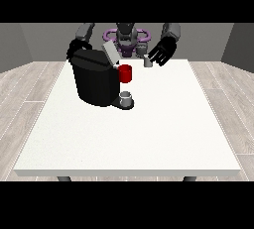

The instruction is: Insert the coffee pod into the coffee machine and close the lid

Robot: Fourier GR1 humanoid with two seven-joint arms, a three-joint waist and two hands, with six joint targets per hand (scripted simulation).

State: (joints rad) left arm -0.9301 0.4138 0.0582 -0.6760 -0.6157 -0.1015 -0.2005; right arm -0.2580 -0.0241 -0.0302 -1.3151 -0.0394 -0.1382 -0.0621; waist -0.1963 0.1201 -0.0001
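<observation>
A black coffee machine stands on the white table at the view's left of centre. Its grey lid is tilted up, open. A red part shows at the machine's front, and a small grey cup sits on its base below. A small grey coffee pod rests on the table near the far edge. The hand at the view's right hovers just above and beside the pod, fingers spread. The hand at the view's left is mostly hidden behind the machine.
The robot's torso stands behind the table's far edge. Wooden floor surrounds the table. The table's white surface stretches from the machine to the near edge.
</observation>
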